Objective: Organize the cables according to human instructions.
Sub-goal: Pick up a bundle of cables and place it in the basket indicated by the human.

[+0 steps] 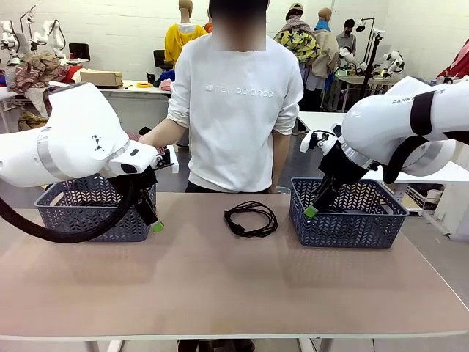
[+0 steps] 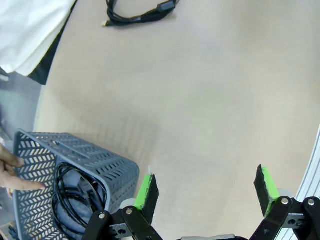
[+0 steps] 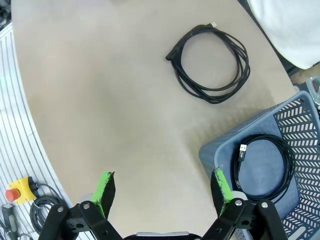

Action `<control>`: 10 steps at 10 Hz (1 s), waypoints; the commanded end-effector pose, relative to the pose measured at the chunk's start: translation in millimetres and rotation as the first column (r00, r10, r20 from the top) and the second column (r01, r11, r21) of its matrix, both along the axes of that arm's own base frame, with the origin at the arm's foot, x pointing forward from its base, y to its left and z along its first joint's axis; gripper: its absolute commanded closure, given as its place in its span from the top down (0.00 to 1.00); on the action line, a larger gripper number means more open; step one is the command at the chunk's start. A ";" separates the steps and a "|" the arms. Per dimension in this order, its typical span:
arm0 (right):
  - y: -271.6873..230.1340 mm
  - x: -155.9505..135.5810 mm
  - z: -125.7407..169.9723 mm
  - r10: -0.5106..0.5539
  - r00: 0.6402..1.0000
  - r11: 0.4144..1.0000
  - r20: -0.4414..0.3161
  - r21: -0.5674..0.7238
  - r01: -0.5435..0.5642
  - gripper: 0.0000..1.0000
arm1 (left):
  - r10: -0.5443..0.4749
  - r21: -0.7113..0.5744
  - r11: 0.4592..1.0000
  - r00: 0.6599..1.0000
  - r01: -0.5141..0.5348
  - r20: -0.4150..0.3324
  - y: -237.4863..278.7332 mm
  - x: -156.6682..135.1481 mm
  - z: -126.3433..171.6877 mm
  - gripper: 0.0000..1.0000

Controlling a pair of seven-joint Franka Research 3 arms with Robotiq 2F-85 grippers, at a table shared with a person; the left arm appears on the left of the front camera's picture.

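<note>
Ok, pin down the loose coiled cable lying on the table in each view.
Front view: coiled cable at table centre, between the two baskets.
Left wrist view: cable at the top edge, partly cut off.
Right wrist view: full coil at upper right.
Shared landmark: the person's white sweatshirt by the table's far edge.

Left gripper (image 1: 155, 220): lower left of frame, jaws apart, empty. Right gripper (image 1: 314, 207): right of centre, jaws apart, empty.

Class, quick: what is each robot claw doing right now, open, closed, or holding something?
Left claw: open, holding nothing.
Right claw: open, holding nothing.
</note>
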State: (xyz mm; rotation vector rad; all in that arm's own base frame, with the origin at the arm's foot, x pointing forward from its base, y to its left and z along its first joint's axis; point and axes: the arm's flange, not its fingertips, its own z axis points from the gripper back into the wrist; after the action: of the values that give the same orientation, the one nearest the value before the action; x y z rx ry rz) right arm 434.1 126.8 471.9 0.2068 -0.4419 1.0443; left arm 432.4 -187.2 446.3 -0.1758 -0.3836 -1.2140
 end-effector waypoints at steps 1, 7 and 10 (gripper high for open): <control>0.5 3.8 2.4 -0.004 1.000 1.000 0.003 -0.001 0.004 1.00 | 0.010 0.006 1.000 1.000 -0.010 -0.003 0.5 -0.4 1.7 1.00; 0.5 3.8 2.4 -0.004 1.000 1.000 0.003 -0.001 0.004 1.00 | -0.392 0.274 0.898 0.909 0.345 0.142 -60.8 72.8 14.5 1.00; 0.5 3.8 2.4 -0.004 1.000 1.000 0.003 -0.001 0.004 1.00 | -0.626 0.363 0.755 0.765 0.546 0.152 -105.5 107.1 8.7 1.00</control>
State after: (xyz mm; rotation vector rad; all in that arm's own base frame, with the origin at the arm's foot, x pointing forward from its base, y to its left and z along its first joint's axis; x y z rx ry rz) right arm 434.5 126.5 472.2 0.2068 -0.4426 1.0436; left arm 525.9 -290.6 454.8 0.1243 -0.3757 -1.8346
